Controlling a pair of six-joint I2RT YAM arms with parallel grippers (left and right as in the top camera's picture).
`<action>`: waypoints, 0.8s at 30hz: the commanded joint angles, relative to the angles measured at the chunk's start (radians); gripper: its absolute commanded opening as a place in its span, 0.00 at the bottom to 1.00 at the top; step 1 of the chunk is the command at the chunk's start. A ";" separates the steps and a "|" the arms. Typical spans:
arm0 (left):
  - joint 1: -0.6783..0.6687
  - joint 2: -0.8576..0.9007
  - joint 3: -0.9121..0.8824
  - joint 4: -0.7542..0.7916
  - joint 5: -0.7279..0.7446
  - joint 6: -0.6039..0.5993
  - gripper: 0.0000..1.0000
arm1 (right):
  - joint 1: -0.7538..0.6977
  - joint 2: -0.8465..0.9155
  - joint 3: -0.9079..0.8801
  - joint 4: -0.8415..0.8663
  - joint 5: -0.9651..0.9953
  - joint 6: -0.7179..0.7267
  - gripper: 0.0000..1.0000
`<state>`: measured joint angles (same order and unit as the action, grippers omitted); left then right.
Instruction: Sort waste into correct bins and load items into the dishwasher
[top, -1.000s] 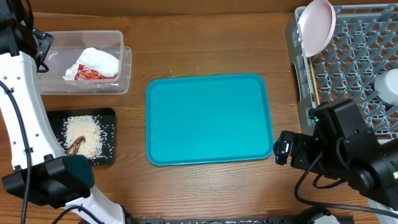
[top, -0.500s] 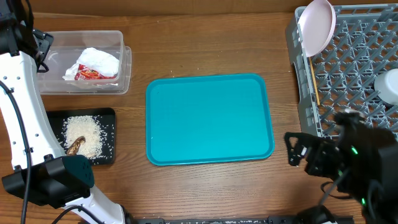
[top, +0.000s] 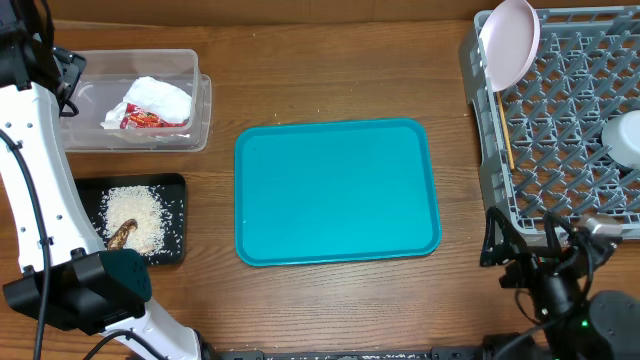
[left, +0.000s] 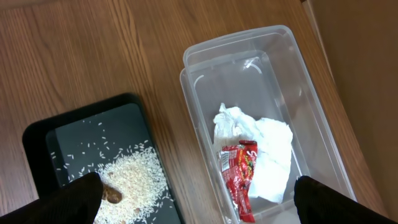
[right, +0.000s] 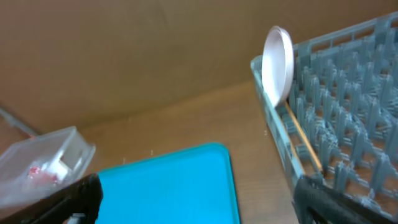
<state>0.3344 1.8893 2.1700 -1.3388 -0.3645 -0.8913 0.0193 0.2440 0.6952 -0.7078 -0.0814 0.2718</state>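
The clear tub (top: 196, 100) at the far left holds the crumpled napkin (top: 155, 96) and the red wrapper (top: 150, 121). In front of it the black tray (top: 176, 225) carries rice (top: 138, 215) and a brown scrap (top: 121, 234). The grey rack (top: 560, 120) at the right holds a pale saucer-bowl (top: 510, 40) on edge, chopsticks (top: 505, 130) and a white dish (top: 626, 138) cut off by the frame. My left gripper (left: 199, 211) hangs open above tub (left: 311, 124) and tray (left: 81, 137). My right gripper (top: 545, 242) is open and empty, high in front of the rack.
The teal serving tray (top: 335, 190) lies bare in the middle of the wooden table. The white left arm (top: 40, 200) runs along the left edge past the black tray. In the right wrist view the rack (right: 348, 93) is close on the right.
The right arm has moved a little to the right, in front of the rack, still open. The left arm and all objects are unmoved.
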 joint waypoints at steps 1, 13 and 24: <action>-0.004 0.004 0.004 0.001 -0.019 0.001 1.00 | -0.031 -0.071 -0.147 0.121 -0.007 -0.018 1.00; -0.004 0.004 0.004 0.001 -0.019 0.001 1.00 | -0.037 -0.241 -0.524 0.634 -0.032 -0.015 1.00; -0.004 0.004 0.004 0.001 -0.019 0.001 1.00 | -0.040 -0.241 -0.663 0.919 0.038 -0.018 1.00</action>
<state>0.3344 1.8893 2.1700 -1.3392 -0.3645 -0.8913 -0.0135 0.0147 0.0689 0.1867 -0.0673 0.2604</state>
